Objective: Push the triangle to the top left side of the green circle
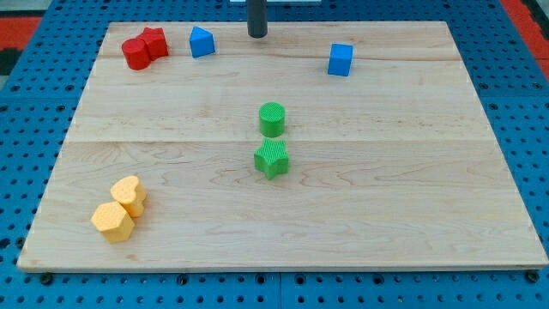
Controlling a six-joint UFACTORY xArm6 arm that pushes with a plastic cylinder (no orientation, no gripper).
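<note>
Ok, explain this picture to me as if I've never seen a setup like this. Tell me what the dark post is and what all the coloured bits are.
There is one picture, from a single camera looking down at an angle on a wooden board that lies on a blue perforated table.

The dark post at the view's top is the robot arm's rod. It has no claw and holds nothing; my tip only slides along the board and pushes blocks.

The coloured bits are small blocks. To the left of the tip sits the blue triangle, with two touching red blocks further left. To the tip's right is a blue cube. In the middle stand the green circle and, just below it, a green star-like block. Two touching yellow blocks lie at the bottom left.

The tip touches no block.
</note>
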